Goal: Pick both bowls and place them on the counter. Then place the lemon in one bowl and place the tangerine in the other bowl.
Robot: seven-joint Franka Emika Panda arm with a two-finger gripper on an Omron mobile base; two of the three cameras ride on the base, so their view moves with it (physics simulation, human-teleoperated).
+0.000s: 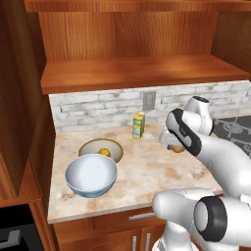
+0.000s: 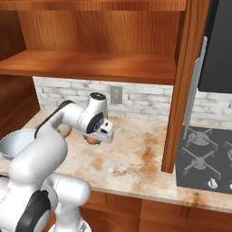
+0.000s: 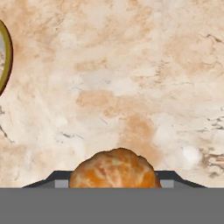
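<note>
Tangerine first: it is sitting right between the dark finger tips in the hand view, bulging up at the bottom of that picture with the counter spreading beyond it. In the right base view the same dull-orange fruit is peeking out under the gripper, and the jaws are standing partly apart, closed about the fruit's width. Whether it is lifted off the stone or resting on it, I cannot tell.

Both bowls are standing on the counter already. The shallow tan-rimmed bowl is holding the lemon, so I am judging that the tangerine is meant for the deeper white bowl, which is sitting just in front of the shallow one, nearer the counter's front edge, their rims looking close to touching.

The relation that matters: from the left base view, the white bowl is lying well to the left of the gripper and somewhat nearer the camera, so the coming move is looking like a sideways carry across bare stone, past the shallow bowl's rim. The tangerine is roundish, slightly flattened, so it is offering no real long axis to line up.

An upright yellow-green carton is standing by the tiled wall; its print is too small to read.
</note>
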